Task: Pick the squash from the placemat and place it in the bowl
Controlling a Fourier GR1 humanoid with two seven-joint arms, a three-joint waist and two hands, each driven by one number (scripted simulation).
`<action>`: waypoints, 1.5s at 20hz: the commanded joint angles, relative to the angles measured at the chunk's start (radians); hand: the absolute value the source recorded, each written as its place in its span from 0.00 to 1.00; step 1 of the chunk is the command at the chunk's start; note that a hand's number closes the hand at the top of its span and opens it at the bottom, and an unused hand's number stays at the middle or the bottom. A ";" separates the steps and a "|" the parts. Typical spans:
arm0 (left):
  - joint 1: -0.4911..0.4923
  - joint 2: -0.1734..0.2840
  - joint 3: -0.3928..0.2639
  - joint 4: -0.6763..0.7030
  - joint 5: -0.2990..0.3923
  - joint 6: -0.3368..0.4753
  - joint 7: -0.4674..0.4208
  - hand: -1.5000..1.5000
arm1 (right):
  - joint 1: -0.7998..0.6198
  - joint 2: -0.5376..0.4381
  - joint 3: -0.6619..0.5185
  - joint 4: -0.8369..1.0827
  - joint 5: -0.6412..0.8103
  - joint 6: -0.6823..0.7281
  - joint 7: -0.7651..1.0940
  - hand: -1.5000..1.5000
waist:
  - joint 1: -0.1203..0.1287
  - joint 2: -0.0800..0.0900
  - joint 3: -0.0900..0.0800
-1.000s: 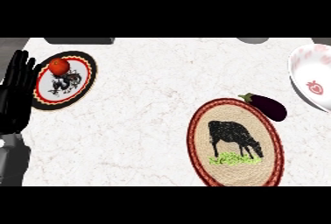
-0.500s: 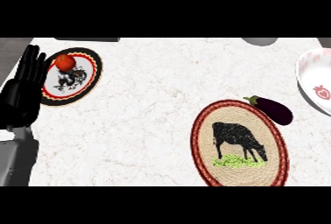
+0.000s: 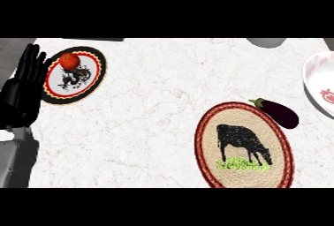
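A kitchen setting. A white marbled counter (image 3: 157, 97) holds a bowl (image 3: 316, 84), 2 woven placemats, an eggplant (image 3: 280, 112) and a tomato (image 3: 69, 61).

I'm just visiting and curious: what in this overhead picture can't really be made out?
- Right hand: in no part of the head view.
- Bowl: cut by the right edge; only part shows.
- Grey object at the top: cropped, cannot tell what it is.
- Left hand: open at the left edge, forearm cut off below.
- Eggplant: whether it touches the placemat is unclear.
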 commanded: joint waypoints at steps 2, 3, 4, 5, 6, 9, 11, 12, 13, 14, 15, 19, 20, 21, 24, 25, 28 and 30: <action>-0.016 0.008 0.016 0.038 0.001 0.002 0.003 0.50 | -0.072 0.100 0.103 -0.021 0.020 0.130 -0.047 1.00 | -0.024 -0.003 -0.001; -0.002 0.011 0.001 0.000 -0.012 0.000 0.003 0.50 | -0.119 0.123 0.120 -0.019 0.030 0.106 0.010 1.00 | -0.013 -0.003 -0.001; -0.007 -0.027 -0.017 0.019 -0.024 0.021 -0.019 0.50 | -0.131 0.151 0.141 -0.017 0.036 0.106 0.013 1.00 | -0.013 -0.001 -0.001; 0.010 0.006 0.017 -0.007 0.004 0.004 0.013 0.50 | -0.127 0.145 0.150 0.000 0.043 0.105 0.002 1.00 | -0.019 -0.005 0.000; -0.021 -0.001 -0.001 -0.022 -0.001 0.016 0.053 0.50 | -0.163 0.190 0.167 -0.001 0.053 0.071 0.041 1.00 | -0.014 -0.003 0.000; -0.001 0.002 0.020 0.044 -0.009 0.000 -0.033 0.50 | -0.189 0.279 0.205 0.017 0.083 -0.014 0.063 1.00 | -0.028 -0.002 -0.001; -0.008 -0.011 0.009 0.020 -0.020 0.023 -0.004 0.50 | -0.179 0.258 0.222 0.071 0.132 -0.098 0.018 1.00 | -0.035 -0.003 0.000; -0.011 0.013 0.023 -0.005 0.003 0.006 0.040 0.50 | -0.165 0.328 0.223 0.063 0.132 -0.161 0.058 1.00 | -0.038 -0.006 0.000; -0.039 -0.010 0.007 0.023 -0.016 0.027 0.023 0.50 | -0.191 0.306 0.240 0.104 0.164 -0.169 0.049 1.00 | -0.032 -0.001 0.000; -0.010 0.020 0.024 -0.026 0.005 0.004 0.057 0.50 | -0.191 0.356 0.257 0.100 0.179 -0.195 0.107 1.00 | -0.026 -0.004 0.000; 0.045 0.015 0.033 -0.017 0.011 -0.023 -0.011 0.50 | -0.200 0.353 0.227 0.133 0.158 -0.183 0.147 1.00 | -0.033 -0.006 -0.001; -0.019 0.006 0.019 0.000 0.000 0.000 0.022 0.50 | -0.251 0.394 0.193 0.247 0.142 -0.185 0.208 0.00 | -0.025 0.002 0.001; -0.010 -0.005 0.020 0.021 -0.008 0.006 -0.008 0.50 | -0.257 0.412 0.183 0.264 0.135 -0.202 0.193 0.00 | -0.020 0.006 0.001; -0.021 0.006 0.030 0.028 0.007 -0.009 -0.004 0.50 | -0.229 0.430 0.167 0.283 0.116 -0.194 0.168 0.00 | -0.025 0.006 0.002; -0.025 0.020 0.031 -0.004 0.010 -0.008 0.035 0.50 | -0.266 0.438 0.095 0.317 0.041 -0.136 0.161 0.00 | -0.020 0.004 0.003; -0.035 0.007 0.027 -0.009 0.006 0.009 0.047 0.50 | -0.256 0.444 0.080 0.317 0.023 -0.127 0.140 0.00 | -0.031 0.000 0.002; -0.015 -0.024 -0.008 -0.035 -0.025 0.036 0.050 0.50 | -0.267 0.430 -0.003 0.325 -0.054 -0.158 0.116 0.00 | -0.032 0.001 0.003; -0.007 -0.001 0.018 0.006 -0.007 0.001 0.009 0.50 | -0.273 0.416 -0.044 0.326 -0.087 -0.213 0.118 0.00 | -0.030 0.006 0.003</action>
